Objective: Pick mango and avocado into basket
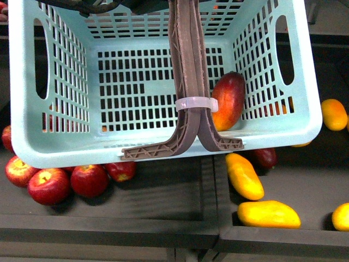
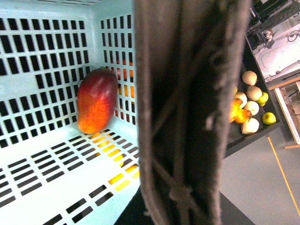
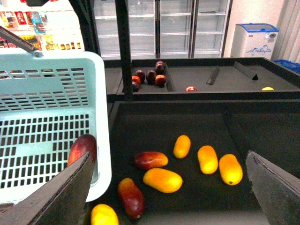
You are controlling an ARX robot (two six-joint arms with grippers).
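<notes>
Red-orange oval mango (image 1: 229,101) lying inside the pale mint-teal slotted plastic basket (image 1: 71,155).
It rests against the right wall, beside the left gripper's brown zip-tied fingers (image 1: 188,65). The right gripper (image 3: 168,157) hangs outside the basket above loose yellow elongated mangoes (image 3: 162,180), jaws spread wide, empty. The left gripper's jaws are closed on the basket.
</notes>
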